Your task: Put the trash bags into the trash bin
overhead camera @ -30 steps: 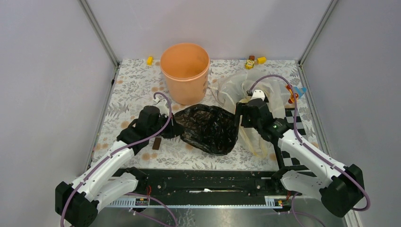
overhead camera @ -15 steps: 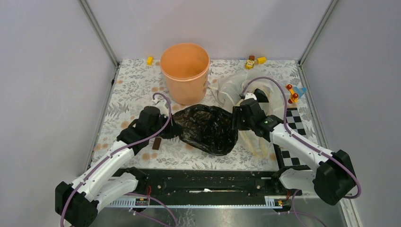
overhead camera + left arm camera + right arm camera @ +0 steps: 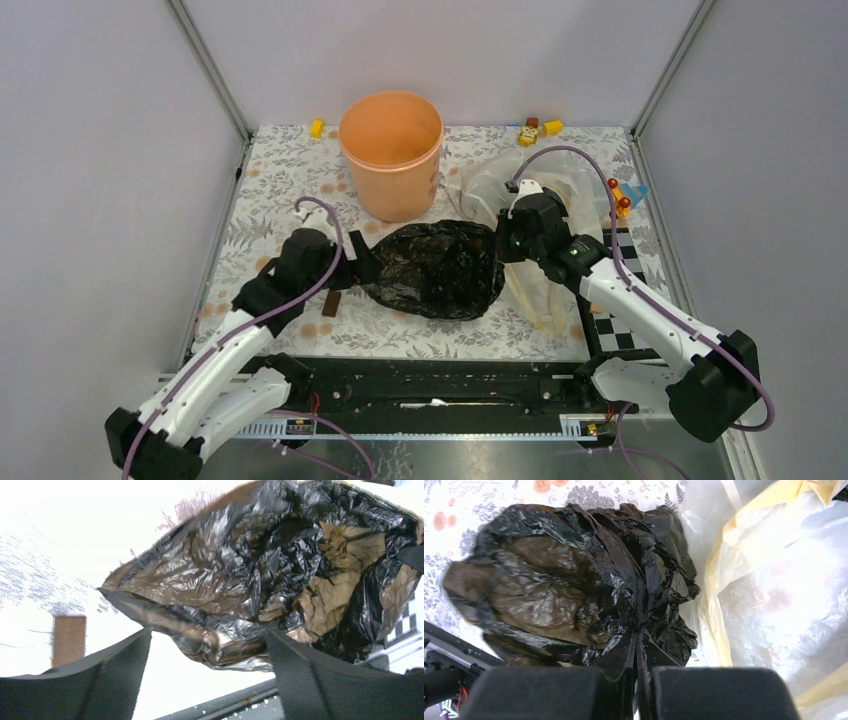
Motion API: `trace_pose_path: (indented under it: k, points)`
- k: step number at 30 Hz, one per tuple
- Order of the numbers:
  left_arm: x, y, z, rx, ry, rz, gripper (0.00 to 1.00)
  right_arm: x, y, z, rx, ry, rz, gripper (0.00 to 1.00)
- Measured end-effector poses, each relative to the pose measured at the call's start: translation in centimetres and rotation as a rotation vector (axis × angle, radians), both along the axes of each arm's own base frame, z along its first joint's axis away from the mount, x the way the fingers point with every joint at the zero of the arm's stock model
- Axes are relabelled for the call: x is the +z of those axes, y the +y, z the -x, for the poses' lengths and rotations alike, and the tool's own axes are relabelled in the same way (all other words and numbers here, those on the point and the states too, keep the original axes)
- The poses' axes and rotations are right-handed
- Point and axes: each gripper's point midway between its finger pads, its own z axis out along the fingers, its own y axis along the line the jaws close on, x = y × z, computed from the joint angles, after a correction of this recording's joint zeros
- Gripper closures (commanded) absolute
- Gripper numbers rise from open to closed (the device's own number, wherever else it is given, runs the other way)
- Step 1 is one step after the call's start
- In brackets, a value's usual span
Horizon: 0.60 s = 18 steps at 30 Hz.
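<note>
The peach-orange trash bin point(image 3: 391, 150) stands upright at the back centre. A crumpled black trash bag point(image 3: 435, 268) point(image 3: 260, 575) point(image 3: 564, 585) lies on the floral table in front of it. My left gripper point(image 3: 357, 270) point(image 3: 210, 655) is open at the bag's left edge, a fold of the bag lying between its spread fingers point(image 3: 115, 675). My right gripper point(image 3: 503, 243) point(image 3: 639, 650) is shut on the black bag's right edge, the film pinched between its pads. A translucent white-and-yellow trash bag point(image 3: 545, 195) point(image 3: 774, 595) lies under and behind the right arm.
A small brown block point(image 3: 332, 302) point(image 3: 69, 640) lies by the left arm. Small yellow toys point(image 3: 317, 128) point(image 3: 535, 130) sit at the back edge, a red-and-blue toy point(image 3: 622, 198) at the right. A checkerboard card point(image 3: 622, 262) lies near the right wall. A black rail point(image 3: 430, 385) runs along the front.
My left gripper has opened and moved slightly left, still at the black bag's left edge. My right gripper has closed on the bag's right edge, and the bag has shifted slightly.
</note>
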Motion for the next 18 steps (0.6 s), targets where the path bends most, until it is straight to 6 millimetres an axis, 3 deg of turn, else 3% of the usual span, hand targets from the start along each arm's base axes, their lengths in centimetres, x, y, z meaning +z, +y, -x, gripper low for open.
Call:
trace_pose_path:
  k: [1,3,5,7,10,14,18]
  points:
    - [0.6,0.3,-0.1,0.015,-0.026,0.001,0.04,0.5,0.1,-0.1,0.005,-0.011,-0.008,1.00]
    - [2.5,0.9,-0.5,0.058,-0.097,0.027,0.13,0.8,0.3,-0.1,0.011,-0.016,-0.014,1.00]
    - [4.2,0.9,-0.8,0.070,-0.160,0.069,0.38,0.4,0.5,0.1,0.024,0.000,-0.015,1.00]
    - [6.0,0.0,-1.1,0.047,-0.216,0.133,0.54,0.0,0.6,0.2,0.033,0.014,-0.014,1.00]
    - [7.6,-2.7,-1.9,-0.037,-0.268,0.215,0.62,-0.6,0.6,0.4,0.038,0.031,-0.008,1.00]
    - [6.1,-8.4,-1.7,-0.195,-0.256,0.220,0.60,-0.9,0.7,0.5,0.043,0.040,-0.007,1.00]
    - [1.9,-13.6,-0.4,-0.333,-0.198,0.155,0.71,-1.0,0.7,0.6,0.045,0.044,-0.007,1.00]
